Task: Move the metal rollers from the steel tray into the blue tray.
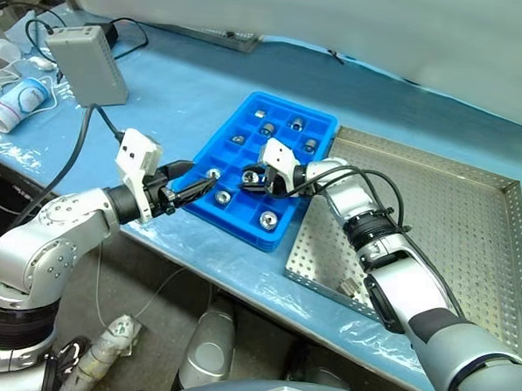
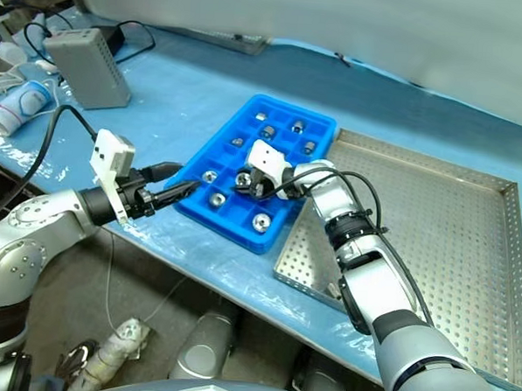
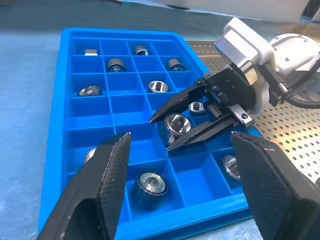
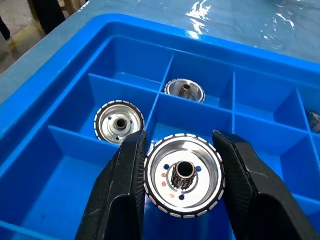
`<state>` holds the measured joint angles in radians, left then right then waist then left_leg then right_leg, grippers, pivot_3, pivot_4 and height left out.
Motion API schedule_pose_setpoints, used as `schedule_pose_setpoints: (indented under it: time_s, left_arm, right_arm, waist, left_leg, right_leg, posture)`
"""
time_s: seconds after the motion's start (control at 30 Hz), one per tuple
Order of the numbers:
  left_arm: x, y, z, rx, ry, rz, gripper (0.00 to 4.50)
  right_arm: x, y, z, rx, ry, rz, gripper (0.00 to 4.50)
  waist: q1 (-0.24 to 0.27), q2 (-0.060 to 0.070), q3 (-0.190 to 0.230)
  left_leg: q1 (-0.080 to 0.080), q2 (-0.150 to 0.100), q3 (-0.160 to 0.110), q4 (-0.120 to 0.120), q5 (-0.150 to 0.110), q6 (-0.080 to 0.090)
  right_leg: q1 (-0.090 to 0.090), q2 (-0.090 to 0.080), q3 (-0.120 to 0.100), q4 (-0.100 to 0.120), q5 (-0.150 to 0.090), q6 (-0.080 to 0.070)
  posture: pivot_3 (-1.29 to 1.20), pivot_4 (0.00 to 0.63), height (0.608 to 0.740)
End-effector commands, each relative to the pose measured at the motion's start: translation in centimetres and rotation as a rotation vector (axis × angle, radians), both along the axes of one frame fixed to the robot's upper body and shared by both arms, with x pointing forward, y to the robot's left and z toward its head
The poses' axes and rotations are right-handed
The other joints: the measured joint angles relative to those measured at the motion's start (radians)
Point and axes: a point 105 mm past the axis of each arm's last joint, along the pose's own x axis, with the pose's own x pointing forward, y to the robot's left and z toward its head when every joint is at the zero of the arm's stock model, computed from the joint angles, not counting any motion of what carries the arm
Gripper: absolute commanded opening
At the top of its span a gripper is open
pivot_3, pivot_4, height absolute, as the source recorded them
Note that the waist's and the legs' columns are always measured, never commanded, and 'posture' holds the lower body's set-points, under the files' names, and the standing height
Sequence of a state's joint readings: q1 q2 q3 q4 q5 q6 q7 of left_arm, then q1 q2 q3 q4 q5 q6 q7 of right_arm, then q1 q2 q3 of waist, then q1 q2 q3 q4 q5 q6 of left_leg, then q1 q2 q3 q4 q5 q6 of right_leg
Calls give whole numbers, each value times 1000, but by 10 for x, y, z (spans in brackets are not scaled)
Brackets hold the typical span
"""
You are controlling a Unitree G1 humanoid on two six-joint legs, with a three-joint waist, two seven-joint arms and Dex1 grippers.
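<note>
My right gripper (image 4: 181, 141) is shut on a metal roller (image 4: 183, 174), a shiny ribbed disc with a dark centre hole, and holds it just above a compartment of the blue tray (image 1: 248, 104). Several more rollers, such as this roller (image 1: 268, 220), lie in other compartments. At the tray's near left corner my left gripper (image 1: 202, 176) stands open with nothing between its fingers (image 3: 107, 170), pointing at the held roller (image 3: 176, 125). To the right of the blue tray lies the steel tray (image 1: 456, 232), with one small metal piece (image 1: 350, 288) at its near rim.
A grey box (image 1: 91, 62) with black cables stands at the back left. A white roll (image 1: 16, 104) lies at the table's left edge. The table's front edge runs just below both trays. A blue sheet covers the tabletop.
</note>
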<state>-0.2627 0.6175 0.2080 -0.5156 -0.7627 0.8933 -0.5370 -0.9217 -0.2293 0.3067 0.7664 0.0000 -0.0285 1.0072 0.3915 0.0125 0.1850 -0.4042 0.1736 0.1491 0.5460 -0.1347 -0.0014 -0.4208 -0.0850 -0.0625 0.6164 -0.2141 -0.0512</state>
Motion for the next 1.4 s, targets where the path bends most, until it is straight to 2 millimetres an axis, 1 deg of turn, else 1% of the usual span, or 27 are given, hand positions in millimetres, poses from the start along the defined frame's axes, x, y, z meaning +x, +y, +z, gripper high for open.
schedule_pose_setpoints:
  time_s: [0.03,0.07,0.13,0.2,0.23,0.27,0.33,0.4,0.47,0.53,0.6,0.67,0.7,0.73,0.8,0.9,0.97,1.03,1.17,1.27,1.33,1.4]
  left_arm:
    - [2,4,10,13,-42,-4,3356]
    - [3,3,10,14,-41,-8,3356]
    - [3,2,11,16,-40,-21,3356]
    - [3,-1,11,16,-39,-37,3356]
    - [4,-2,11,16,-39,-45,3356]
    - [6,-4,11,16,-38,-58,3356]
    - [10,-7,10,9,-34,-88,3356]
    - [13,-12,10,3,-31,-118,3356]
    - [17,-20,7,-4,-20,-169,3356]
    - [18,-32,2,-14,7,-258,3356]
    - [19,-46,-5,-14,24,-333,3356]
    - [24,-56,-9,-12,23,-370,3356]
    - [26,-61,-9,-17,21,-382,3356]
    - [27,-63,-9,-21,18,-390,3356]
    - [32,-72,-8,-38,16,-417,3356]
    - [31,-82,-11,-40,23,-459,3356]
    - [32,-84,-13,-38,28,-471,3356]
    - [33,-83,-14,-39,30,-471,3356]
    - [31,-84,-14,-42,33,-474,3356]
    - [29,-86,-13,-43,33,-471,3356]
    - [29,-85,-12,-46,32,-462,3356]
    - [28,-83,-11,-44,33,-452,3356]
  right_arm:
    - [-3,6,3,25,-35,2,1627]
    - [-3,6,3,36,-33,1,1627]
    - [-2,5,4,56,-18,-5,2354]
    - [-2,3,4,52,-9,-18,2901]
    - [0,2,5,52,-7,-37,3285]
    - [1,0,15,79,-28,-47,3584]
    - [-2,-6,34,123,-72,-46,3584]
    - [-7,-16,43,124,-99,-45,3584]
    - [-17,-33,51,99,-109,-46,3584]
    - [-36,-56,56,50,-93,-28,3584]
    - [-56,-78,52,-44,-68,-16,3584]
    - [-75,-95,45,-133,-47,-15,3584]
    - [-83,-101,43,-158,-31,-15,3584]
    - [-88,-105,42,-171,-20,-17,3584]
    - [-105,-112,37,-187,25,-26,3584]
    - [-121,-126,21,-268,61,-44,3584]
    - [-126,-135,13,-325,73,-57,3584]
    - [-132,-143,10,-349,100,-55,3584]
    - [-134,-153,0,-384,111,-52,3584]
    - [-126,-153,-10,-383,95,-58,3584]
    - [-121,-148,-13,-368,86,-52,3584]
    - [-119,-142,-15,-357,78,-34,3584]
  waist:
    - [-1,0,0]
    - [-3,0,0]
    - [-13,0,0]
    - [-18,0,0]
    - [-20,0,0]
    - [-20,0,0]
    - [-21,0,0]
    - [-23,0,0]
    - [-26,0,0]
    - [-29,0,0]
    - [-36,0,0]
    - [-52,-1,0]
    - [-71,-1,0]
    - [-85,-1,0]
    - [-118,-1,-1]
    - [-165,-1,-1]
    - [-192,-1,-1]
    - [-216,-1,-1]
    - [-239,-1,-1]
    - [-243,-1,-1]
    - [-243,-1,-1]
    - [-243,-1,-1]
  left_leg:
    - [0,0,0,0,0,0]
    - [0,1,0,0,0,0]
    - [0,1,0,0,0,0]
    - [0,1,0,1,0,-1]
    - [0,2,0,1,1,-1]
    - [0,2,0,1,1,-1]
    - [0,2,0,1,1,-2]
    - [0,2,0,1,1,-2]
    - [0,2,1,2,1,-2]
    - [0,1,1,2,1,-2]
    - [0,1,1,3,1,-2]
    - [0,1,1,4,1,-1]
    - [0,1,1,4,1,-1]
    - [0,2,2,4,1,-1]
    - [1,4,2,4,2,-2]
    - [1,5,2,4,2,-3]
    - [1,5,3,4,2,-2]
    - [1,5,3,4,2,-2]
    - [1,5,3,4,2,-2]
    - [1,5,3,6,1,0]
    - [0,5,3,7,0,1]
    - [0,5,3,8,0,1]
  right_leg:
    - [0,0,0,0,0,0]
    - [0,1,0,0,0,0]
    - [0,2,1,0,0,0]
    - [0,2,1,1,0,0]
    - [0,2,1,1,0,0]
    - [0,2,1,1,0,0]
    - [0,2,1,2,-1,1]
    - [0,3,2,1,-2,4]
    - [0,5,5,2,-3,5]
    - [0,5,7,2,-2,5]
    - [1,6,8,1,-2,6]
    - [1,6,10,1,-2,7]
    - [1,7,10,1,-2,7]
    - [1,8,11,0,-2,8]
    - [1,9,11,1,-2,8]
    - [1,10,10,0,-3,8]
    - [1,10,10,0,-3,7]
    - [1,10,10,-1,-3,7]
    - [2,10,10,-2,-3,7]
    - [2,10,9,-2,-2,7]
    - [3,10,9,-2,-2,6]
    - [3,10,8,-2,0,3]
  posture:
    - [532,150,740]
    - [528,150,740]
    - [516,150,740]
    - [494,150,740]
    - [487,150,740]
    - [469,150,740]
    - [426,150,740]
    - [387,150,740]
    - [350,150,740]
    - [288,150,740]
    - [227,150,740]
    - [181,150,740]
    - [162,150,740]
    - [162,150,740]
    - [124,150,740]
    - [90,150,740]
    - [85,150,740]
    - [84,150,740]
    - [95,150,740]
    - [111,150,740]
    - [120,150,740]
    - [134,150,740]
